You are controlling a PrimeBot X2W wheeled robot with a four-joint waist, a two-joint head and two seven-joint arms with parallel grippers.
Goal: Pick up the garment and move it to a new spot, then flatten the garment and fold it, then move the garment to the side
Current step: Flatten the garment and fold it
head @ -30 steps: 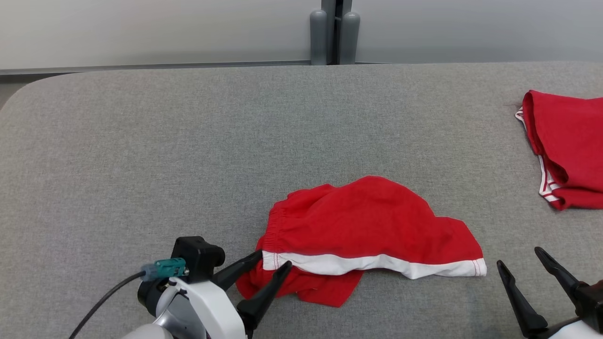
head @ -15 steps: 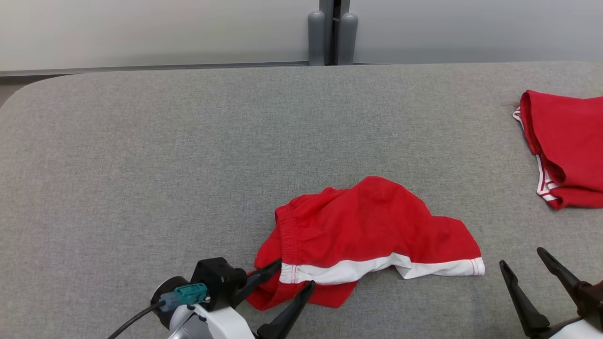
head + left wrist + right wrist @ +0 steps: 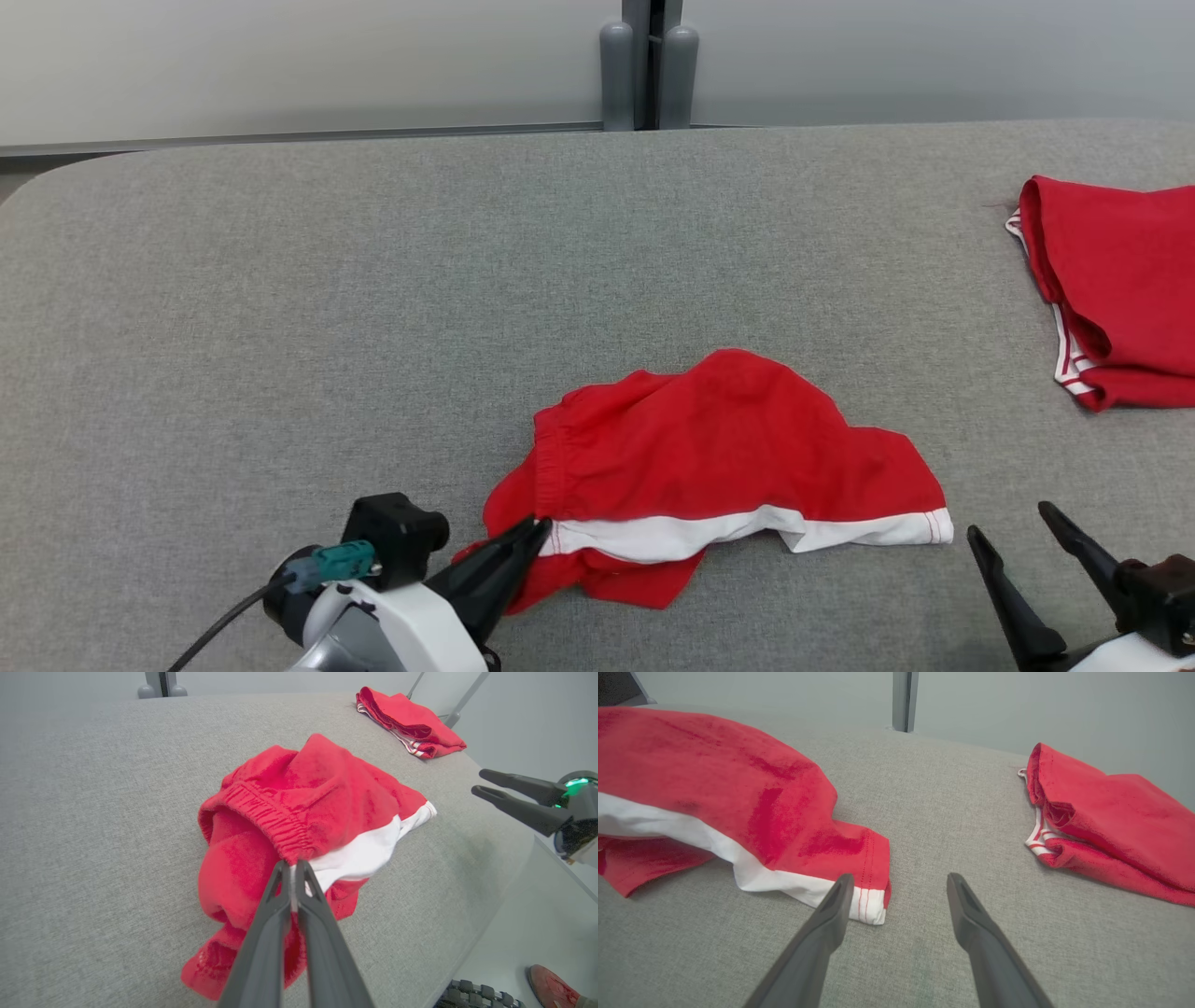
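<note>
The garment [image 3: 728, 439], a pair of red shorts, lies crumpled near the front of the grey counter [image 3: 373, 280], about midway across. Its long axis runs side to side in the head view, the white band [image 3: 709, 534] tracing that line along the near edge.

At the left end, the left pincer [image 3: 532, 534] is clamped tight. The left wrist view shows its two dark fingers pressed together on the cloth [image 3: 293, 865], right where the gathered waistband [image 3: 271, 816] meets the white band. So that end looks secured.

The far end is the one that matters. The hem corner [image 3: 873, 905] rests loose on the counter, and the right pincer [image 3: 1008, 521] hovers just beside it, jaws spread wide and holding nothing. From that pincer the corner sits a touch inward, toward the robot's left, and in the right wrist view it is level with the fingertips. The right arm is plainly the nearer one for it, so a short inward shift and a close should pin it.

A second red garment [image 3: 1111, 289] sits folded well apart at the far right.
</note>
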